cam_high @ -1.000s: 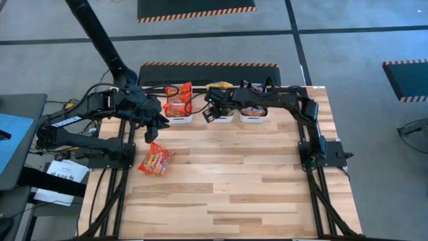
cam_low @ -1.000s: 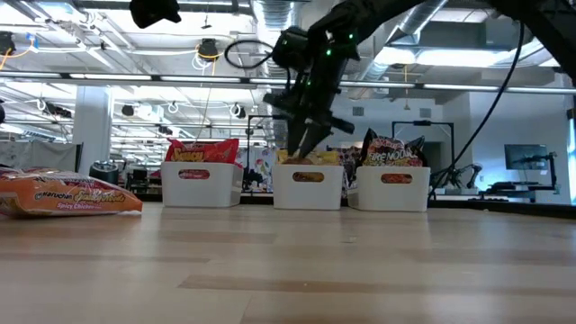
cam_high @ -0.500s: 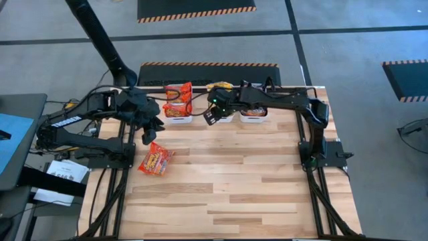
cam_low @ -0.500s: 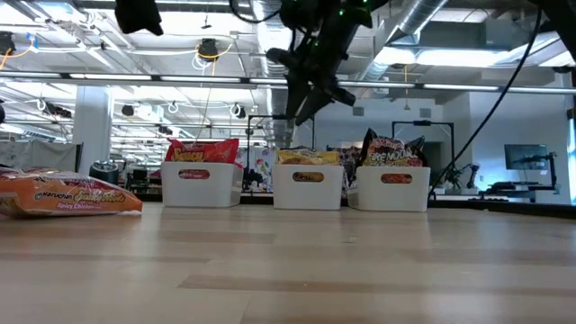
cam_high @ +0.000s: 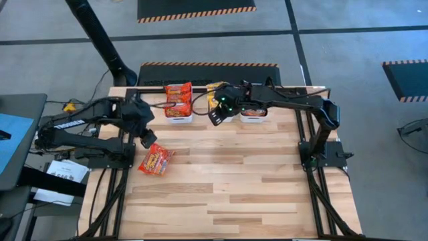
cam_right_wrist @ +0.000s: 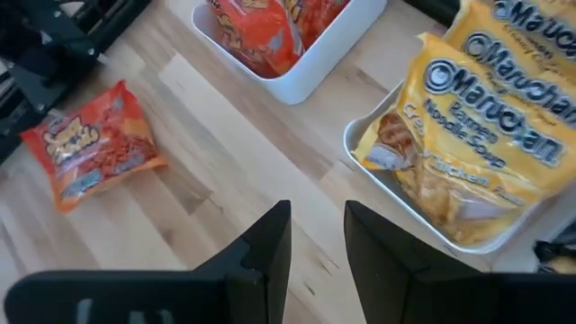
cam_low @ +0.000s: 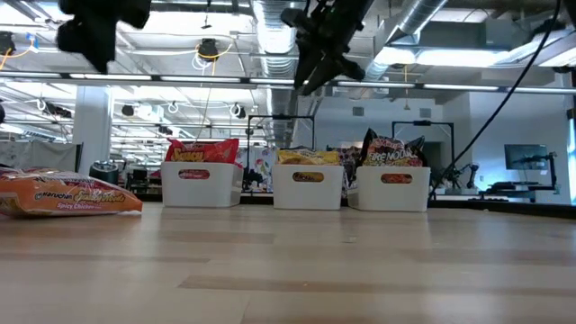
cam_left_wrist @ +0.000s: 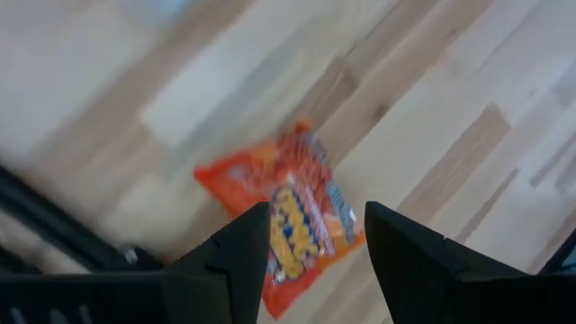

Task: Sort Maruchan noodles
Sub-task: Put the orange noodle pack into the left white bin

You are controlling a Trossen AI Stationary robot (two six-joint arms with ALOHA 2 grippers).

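Since a second ago my left gripper (cam_high: 148, 138) has pulled back from beside the red tray and swung out toward the table's left edge, and its fingers have spread; they now hang apart and empty high above the loose red packet (cam_high: 156, 161), which lies flat on the wood at the left side, well short of the trays. Through my left wrist camera that red packet (cam_left_wrist: 286, 214) shows between my two dark fingers (cam_left_wrist: 241, 254), with bare table all round it.

My right gripper (cam_high: 217, 116) has lifted off the middle tray (cam_high: 223, 119) and now hangs over its near rim, with nothing between its fingers, which stand a narrow gap apart. Past them my right wrist camera sees the yellow packets (cam_right_wrist: 474, 135) stacked in that white tray, and the red packets (cam_right_wrist: 270, 31) standing in the left tray (cam_right_wrist: 306, 67).

Across the far edge of the table (cam_high: 234, 181) the three white trays sit in a row: red packets (cam_low: 200, 151) on the left, yellow (cam_low: 309, 157) in the middle, dark ones (cam_low: 389, 149) on the right.
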